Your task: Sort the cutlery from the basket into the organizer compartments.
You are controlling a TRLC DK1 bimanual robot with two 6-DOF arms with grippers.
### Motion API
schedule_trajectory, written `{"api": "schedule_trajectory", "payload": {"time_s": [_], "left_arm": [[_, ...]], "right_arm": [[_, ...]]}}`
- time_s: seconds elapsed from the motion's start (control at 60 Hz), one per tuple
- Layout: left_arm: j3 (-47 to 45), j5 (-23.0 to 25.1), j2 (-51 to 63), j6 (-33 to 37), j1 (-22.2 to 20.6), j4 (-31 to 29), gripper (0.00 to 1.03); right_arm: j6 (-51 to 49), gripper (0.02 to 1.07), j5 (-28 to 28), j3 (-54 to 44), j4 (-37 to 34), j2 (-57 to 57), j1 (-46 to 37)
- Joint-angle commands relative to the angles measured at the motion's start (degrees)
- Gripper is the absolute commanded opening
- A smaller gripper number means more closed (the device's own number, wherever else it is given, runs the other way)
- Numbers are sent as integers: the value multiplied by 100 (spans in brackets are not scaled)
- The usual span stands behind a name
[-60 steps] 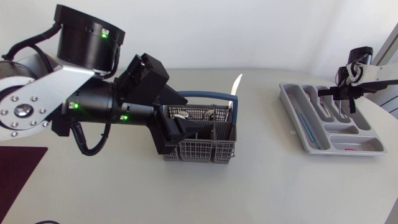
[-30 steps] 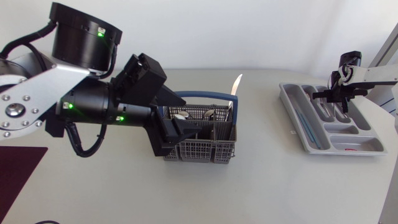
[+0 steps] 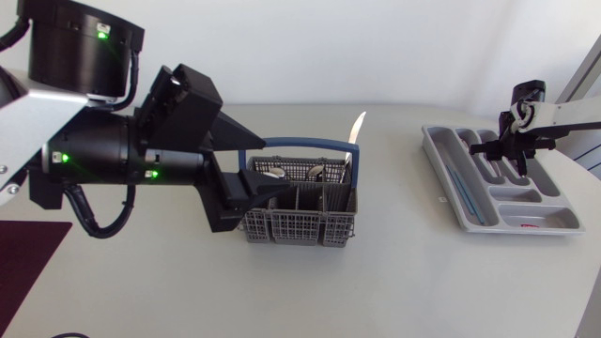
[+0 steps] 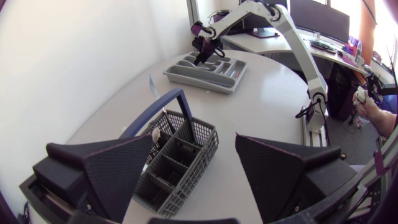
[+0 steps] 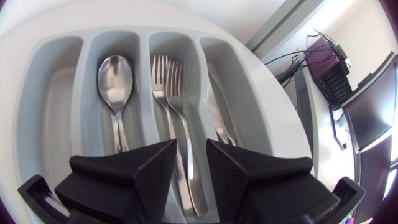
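Observation:
A grey mesh cutlery basket (image 3: 302, 225) with a blue handle stands mid-table; a knife (image 3: 356, 127) sticks up from its far corner and spoon heads show inside. My left gripper (image 3: 258, 188) is open beside the basket's left end. In the left wrist view the basket (image 4: 180, 155) lies ahead of the wide-spread fingers (image 4: 118, 168). At the right, my right gripper (image 3: 513, 150) hangs over the grey organizer (image 3: 439, 164). Seen from the right wrist, that gripper (image 5: 189, 171) is a little open just above two forks (image 5: 168, 81) lying in one compartment. A spoon (image 5: 115, 78) lies in the neighbouring compartment.
Another piece of cutlery (image 5: 217, 115) lies in the compartment on the forks' other side. The organizer's outer long compartment (image 5: 46, 112) holds long blue sticks. A dark red mat (image 3: 23, 258) sits at the table's near left corner.
The right gripper's fingers have parted over the fork compartment. My left arm has shifted left and upward in the head view, staying by the basket.

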Motion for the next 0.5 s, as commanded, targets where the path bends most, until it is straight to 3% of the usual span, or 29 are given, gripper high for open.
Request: {"api": "schedule_trajectory", "payload": {"time_s": [0.0, 0.183, 0.483], "left_arm": [[-273, -33, -160, 160, 143, -53, 92], [-616, -244, -239, 283, 310, -27, 92], [-1451, -613, -371, 591, 512, 325, 92]], "right_arm": [[-34, 52, 6, -591, 252, -837, 120], [-236, 55, -276, -2120, 771, -2384, 489], [-289, 54, -1137, -3719, 709, -4300, 1772]]}}
